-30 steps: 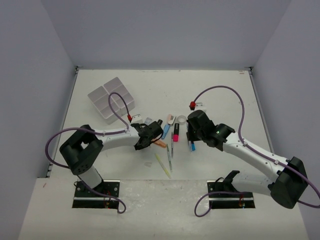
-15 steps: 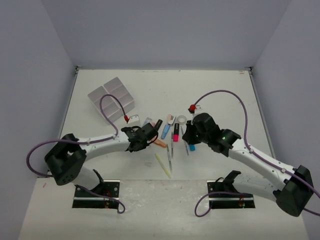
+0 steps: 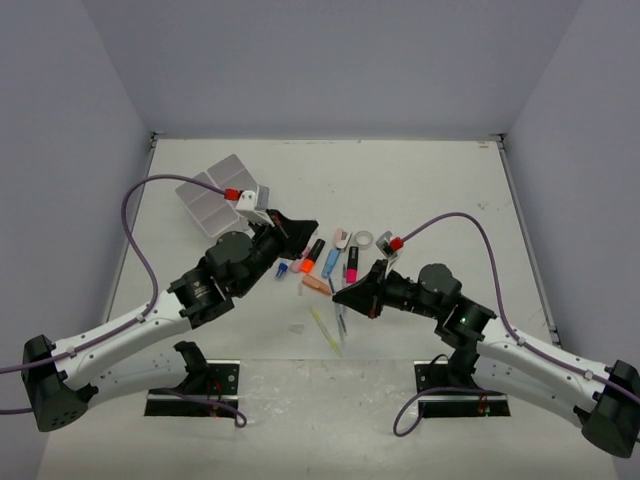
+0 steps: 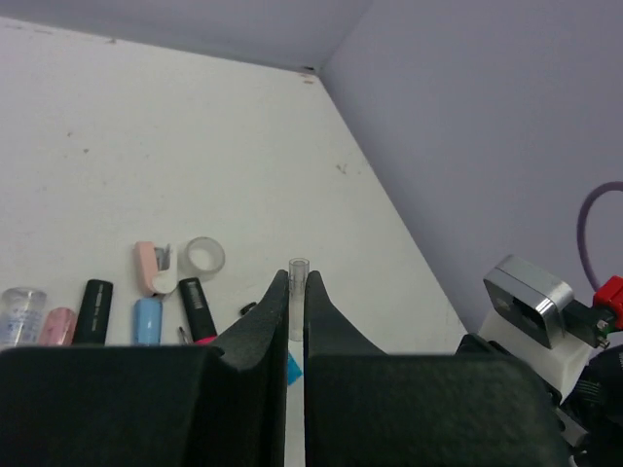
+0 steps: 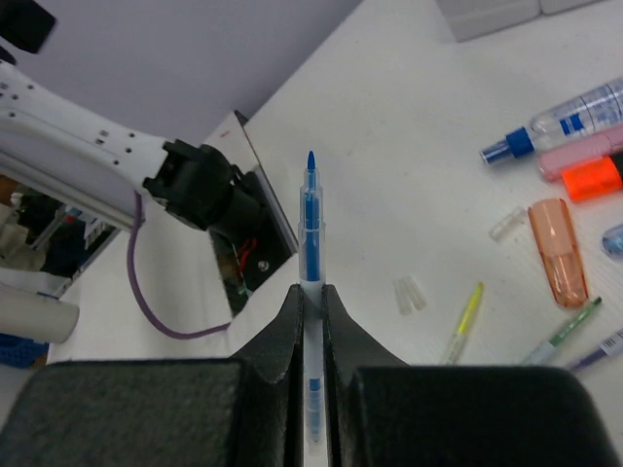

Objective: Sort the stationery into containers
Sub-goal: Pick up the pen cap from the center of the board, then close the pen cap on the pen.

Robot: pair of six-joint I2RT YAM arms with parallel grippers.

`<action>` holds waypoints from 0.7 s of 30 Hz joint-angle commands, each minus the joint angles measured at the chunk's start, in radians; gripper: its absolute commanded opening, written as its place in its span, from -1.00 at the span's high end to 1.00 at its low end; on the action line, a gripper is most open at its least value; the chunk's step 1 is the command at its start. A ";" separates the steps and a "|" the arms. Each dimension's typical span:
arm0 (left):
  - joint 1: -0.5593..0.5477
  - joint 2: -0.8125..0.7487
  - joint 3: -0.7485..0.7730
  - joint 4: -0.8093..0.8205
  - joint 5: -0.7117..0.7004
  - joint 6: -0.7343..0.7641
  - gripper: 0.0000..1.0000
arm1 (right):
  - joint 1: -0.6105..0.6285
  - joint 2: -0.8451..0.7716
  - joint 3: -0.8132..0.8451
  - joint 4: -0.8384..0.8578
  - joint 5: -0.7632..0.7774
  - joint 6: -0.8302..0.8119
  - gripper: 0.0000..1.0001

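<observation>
Right wrist: right fingers grip blue pen; left fingers, thin pen.

My left arm stretches forward and up, its tool pinched tight on a thin clear pen. My right arm lies low and reaches leftward, its tool clamped around a blue pen.
</observation>
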 commanded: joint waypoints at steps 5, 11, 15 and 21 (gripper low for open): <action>0.000 -0.010 -0.056 0.274 0.194 0.085 1.00 | 0.048 -0.043 0.032 0.123 0.157 0.054 1.00; -0.001 -0.007 -0.080 0.313 0.227 0.081 1.00 | 0.047 -0.038 0.055 0.084 0.205 0.049 1.00; -0.002 -0.002 -0.105 0.359 0.258 0.059 1.00 | 0.048 -0.037 0.070 0.076 0.220 0.045 1.00; 0.000 0.017 -0.118 0.387 0.281 0.049 1.00 | 0.048 -0.034 0.079 0.070 0.247 0.041 1.00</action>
